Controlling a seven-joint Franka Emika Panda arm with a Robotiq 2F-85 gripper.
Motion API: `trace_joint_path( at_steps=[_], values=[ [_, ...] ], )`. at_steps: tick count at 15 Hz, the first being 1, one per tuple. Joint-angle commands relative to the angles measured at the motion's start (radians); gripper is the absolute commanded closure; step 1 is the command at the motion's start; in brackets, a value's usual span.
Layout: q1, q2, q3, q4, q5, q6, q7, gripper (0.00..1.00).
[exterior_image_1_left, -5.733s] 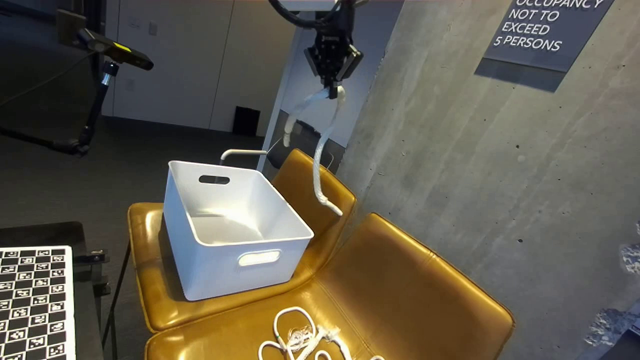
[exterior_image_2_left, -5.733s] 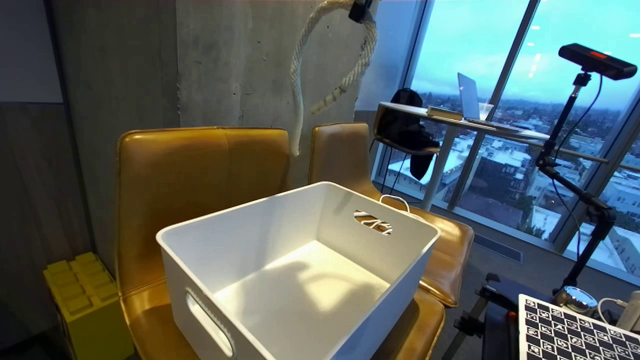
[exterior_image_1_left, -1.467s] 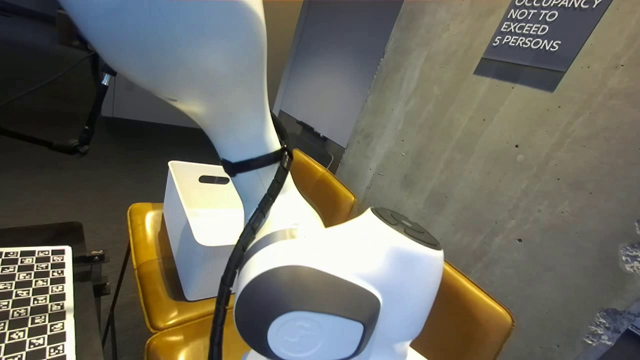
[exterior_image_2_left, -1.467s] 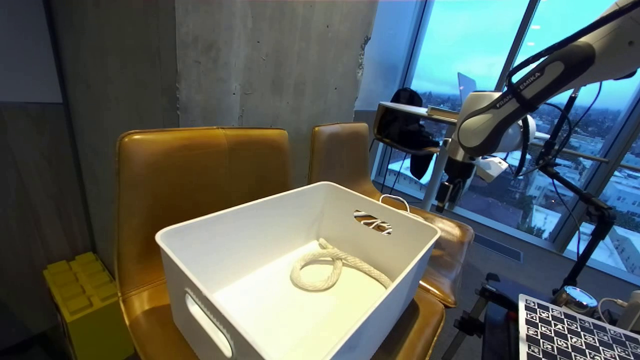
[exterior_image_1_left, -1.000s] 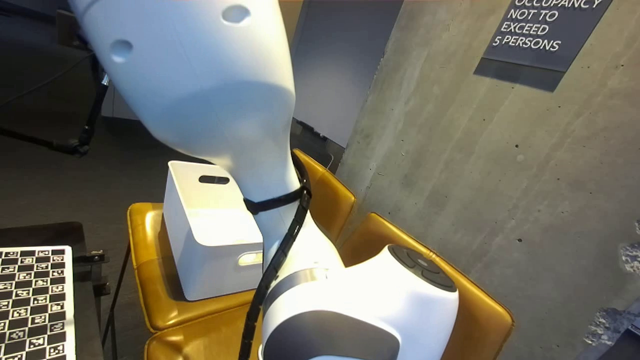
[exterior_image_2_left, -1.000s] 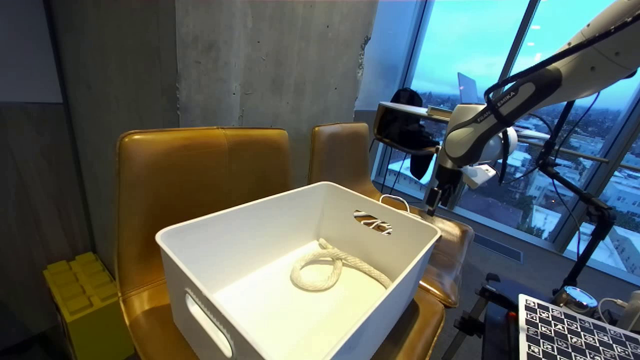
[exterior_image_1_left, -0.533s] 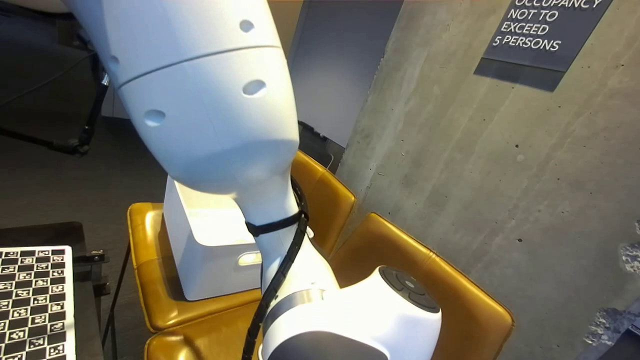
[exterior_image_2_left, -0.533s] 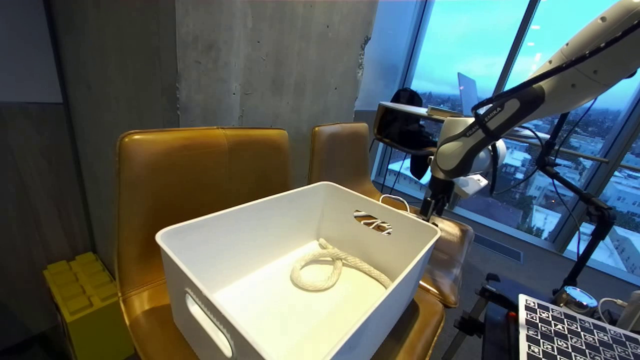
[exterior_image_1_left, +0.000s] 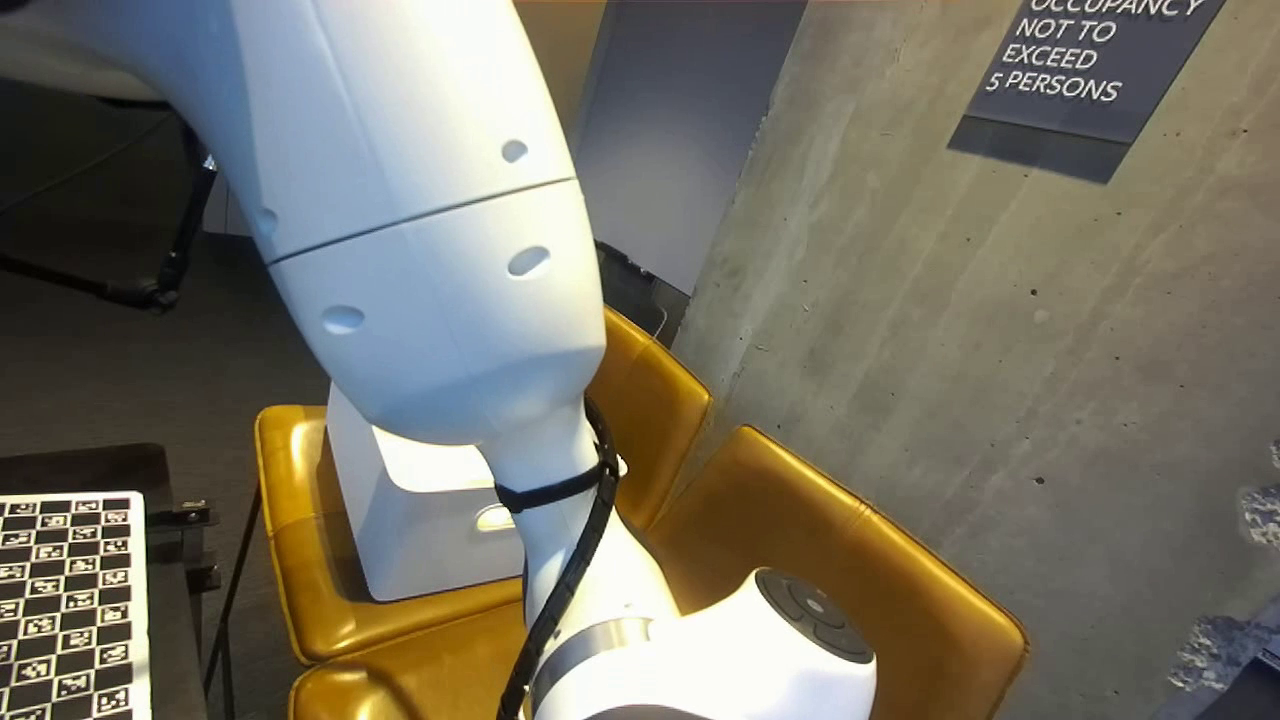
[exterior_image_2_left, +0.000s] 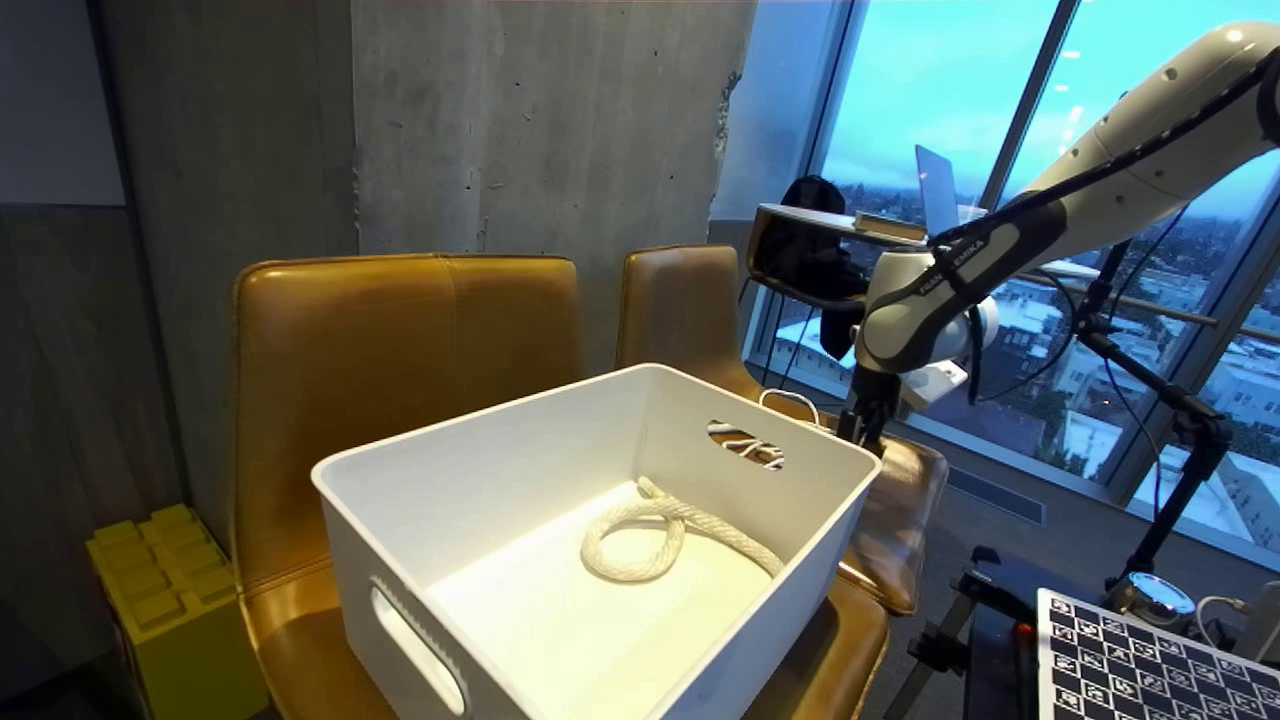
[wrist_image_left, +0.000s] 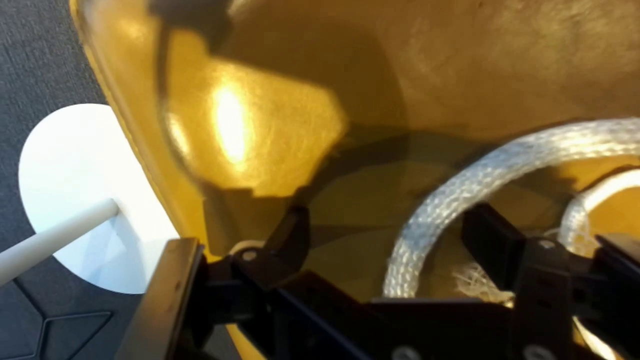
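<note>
One cream braided rope (exterior_image_2_left: 718, 526) already lay in the white rectangular plastic bin (exterior_image_2_left: 500, 470); a silvery-white braided rope (wrist_image_left: 450, 196) lay outside, on the tan leather chair (wrist_image_left: 300, 115). Black two-fingered pincer (wrist_image_left: 389, 220) stood spread astride that rope, not yet gripping.

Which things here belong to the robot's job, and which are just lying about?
Seemingly in the job:
the open tool
the white rope by it, on the chair
the white bin
the looped rope inside

Probably just about:
yellow block
checkered board
laptop
</note>
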Motion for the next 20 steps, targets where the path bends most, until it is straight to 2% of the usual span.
trace_joint_path(
  at_steps=[1,7,8,14,20],
  values=[
    [0.012,0.025,-0.012,0.040,-0.021,-0.021,0.025,0.52],
    [0.029,0.019,-0.014,0.042,-0.022,-0.025,0.036,0.96],
    [0.034,0.012,-0.015,0.037,-0.022,-0.025,0.040,0.99],
    [0.109,-0.109,0.003,0.025,-0.016,-0.087,0.091,0.97],
    [0.206,-0.332,0.048,0.007,-0.002,-0.221,0.128,0.97]
  ],
)
